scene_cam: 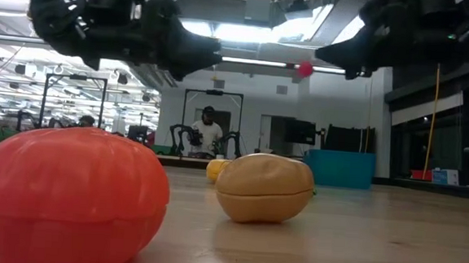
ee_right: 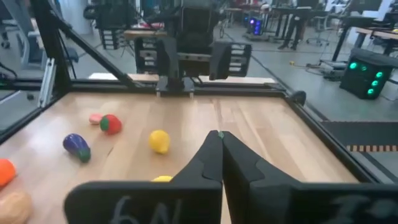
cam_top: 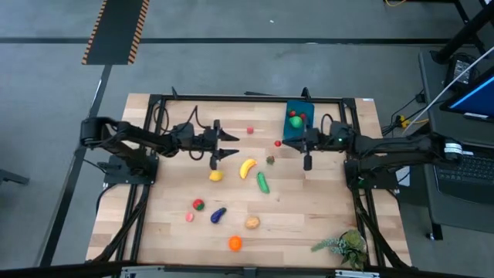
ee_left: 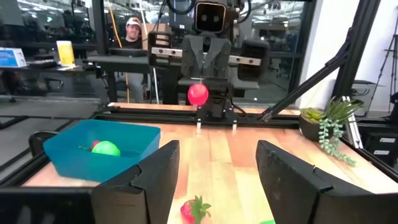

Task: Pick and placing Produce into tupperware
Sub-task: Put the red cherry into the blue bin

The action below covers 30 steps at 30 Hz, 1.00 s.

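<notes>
Three pieces of produce, a green one [cam_top: 295, 121] and two red ones [cam_top: 302, 116], lie in the blue tupperware [cam_top: 297, 134] at the far edge of the table. About ten more are scattered over the wood, so you are early in the job and, by my reading, in the middle of a pick.

Your left gripper [ee_left: 217, 146] hangs over the middle of the table with its fingers spread and nothing between them. A strawberry [ee_left: 194, 208] lies on the boards just ahead of it, and the banana [cam_top: 247, 167], the lemon [cam_top: 216, 176] and the cucumber [cam_top: 263, 182] are near as well. Your right gripper [ee_right: 221, 134] is clenched just beside the tupperware.

One small red ball [ee_left: 198, 94] shows in front of the right arm; you cannot tell from these views whether it is held in the fingertips.

For the next pick, choose one near piece, centre the spread fingers over it, lower until they straddle it, then close. The round pieces may roll away if a finger nudges them first.
</notes>
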Motion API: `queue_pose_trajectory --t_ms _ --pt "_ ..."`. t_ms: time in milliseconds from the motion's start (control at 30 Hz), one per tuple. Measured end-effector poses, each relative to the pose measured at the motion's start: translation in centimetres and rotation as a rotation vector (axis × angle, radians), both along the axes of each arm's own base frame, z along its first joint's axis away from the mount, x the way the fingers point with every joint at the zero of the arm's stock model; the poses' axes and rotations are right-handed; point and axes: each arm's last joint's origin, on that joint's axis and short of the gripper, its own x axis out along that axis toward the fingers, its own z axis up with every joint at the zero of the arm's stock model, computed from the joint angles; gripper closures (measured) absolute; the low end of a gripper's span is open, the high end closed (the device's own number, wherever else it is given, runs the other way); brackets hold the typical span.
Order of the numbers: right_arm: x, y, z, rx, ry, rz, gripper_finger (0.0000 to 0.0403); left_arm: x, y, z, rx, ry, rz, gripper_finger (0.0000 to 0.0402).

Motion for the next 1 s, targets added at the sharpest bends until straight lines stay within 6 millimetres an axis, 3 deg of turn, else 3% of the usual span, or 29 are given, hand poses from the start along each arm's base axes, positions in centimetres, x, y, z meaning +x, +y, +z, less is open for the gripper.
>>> queue_pose_trajectory --t_ms 267,500,1000 --pt "-3.6 0.1 0.7 0.035 -0.036 -0.060 0.0403 -1.0 -0.2 -0.4 -0.003 0.012 0.000 0.0195" --pt "-5.8 -0.1 0.6 0.044 0.028 -0.276 0.0403 -1.0 -0.2 -0.5 -0.004 0.018 0.000 0.0199" --pt "-6.9 -0.8 0.0 0.018 0.099 -0.618 0.0403 -1.0 -0.2 -0.6 -0.007 0.029 0.000 0.0199"
